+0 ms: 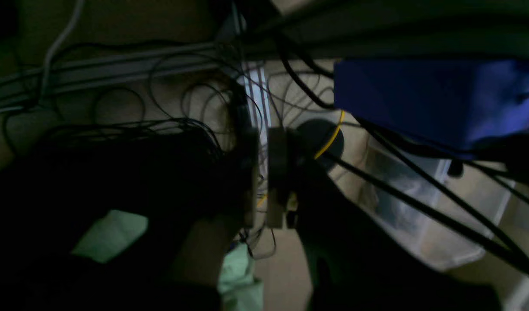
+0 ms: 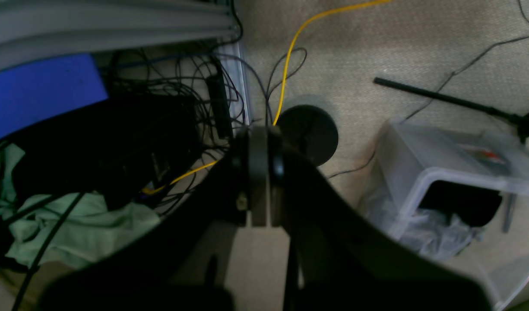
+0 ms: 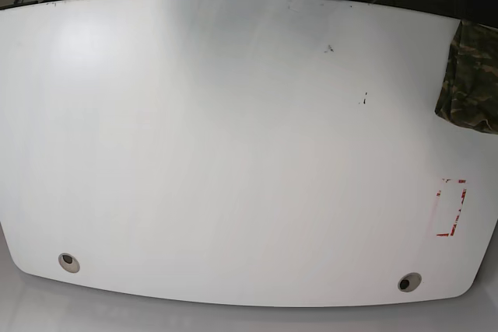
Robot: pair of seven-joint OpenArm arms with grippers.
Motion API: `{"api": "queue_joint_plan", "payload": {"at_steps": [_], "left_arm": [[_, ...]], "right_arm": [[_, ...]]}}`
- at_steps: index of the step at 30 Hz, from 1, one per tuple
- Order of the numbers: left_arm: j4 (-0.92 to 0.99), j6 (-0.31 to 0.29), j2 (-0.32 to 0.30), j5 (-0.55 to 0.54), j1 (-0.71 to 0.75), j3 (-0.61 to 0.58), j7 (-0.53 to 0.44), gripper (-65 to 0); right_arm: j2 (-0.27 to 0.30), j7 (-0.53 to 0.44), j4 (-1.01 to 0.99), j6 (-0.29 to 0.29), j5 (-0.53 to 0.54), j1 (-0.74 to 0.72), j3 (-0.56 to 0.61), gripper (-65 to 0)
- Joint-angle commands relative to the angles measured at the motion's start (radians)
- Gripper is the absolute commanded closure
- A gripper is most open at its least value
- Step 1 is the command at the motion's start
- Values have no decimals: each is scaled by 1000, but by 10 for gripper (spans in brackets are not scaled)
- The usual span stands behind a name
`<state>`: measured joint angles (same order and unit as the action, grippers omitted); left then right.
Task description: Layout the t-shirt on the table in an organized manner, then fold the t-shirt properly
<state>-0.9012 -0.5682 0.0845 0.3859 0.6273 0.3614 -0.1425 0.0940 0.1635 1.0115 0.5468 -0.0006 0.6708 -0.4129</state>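
The t-shirt (image 3: pixel 471 75), in camouflage print, lies bunched at the far right edge of the table (image 3: pixel 233 138), partly cut off by the frame in the base view. Neither arm shows over the tabletop there. In the left wrist view, my left gripper (image 1: pixel 264 172) is shut with nothing between its fingers, and it points down at a dim floor full of cables. The right wrist view shows my right gripper (image 2: pixel 261 172) shut and empty too, also over the floor. Neither wrist view shows the t-shirt.
On the table are a red-marked rectangle (image 3: pixel 451 207) at the right and two grommet holes (image 3: pixel 69 261) (image 3: pixel 408 281) near the front edge. The floor holds tangled cables (image 2: pixel 182 86), a clear plastic bin (image 2: pixel 437 190), a black round base (image 2: pixel 309 131), a blue object (image 2: pixel 39 90) and pale green cloth (image 2: pixel 83 229).
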Motion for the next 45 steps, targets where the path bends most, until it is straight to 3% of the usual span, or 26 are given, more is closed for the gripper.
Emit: {"api": "queue_joint_plan", "payload": {"at_steps": [1, 10, 16, 25, 28, 34, 45], "left_arm": [[64, 1, -4, 25, -25, 1, -9, -26], [294, 130, -10, 101, -154, 1, -9, -26], [472, 195, -58, 114, -254, 1, -9, -26], [727, 288, -116, 115, -396, 1, -12, -26], [769, 320, -128, 115, -442, 1, -12, -27], [825, 363, -139, 115, -501, 1, -12, -29], [858, 400, -139, 115, -528, 1, -12, -30]], "right_arm": [[6, -11, -66, 6, -11, -32, -4, 0], [5, -98, -265, 2, -89, -151, -4, 0], [6, -152, -432, -1, -135, -234, -4, 0], [8, -158, -555, -4, -195, -328, -4, 0], [5, -158, -558, -37, -227, -345, -4, 0], [5, -157, -610, -98, -269, -392, -5, 0], [13, -157, -713, -101, -273, -457, -4, 0]]}}
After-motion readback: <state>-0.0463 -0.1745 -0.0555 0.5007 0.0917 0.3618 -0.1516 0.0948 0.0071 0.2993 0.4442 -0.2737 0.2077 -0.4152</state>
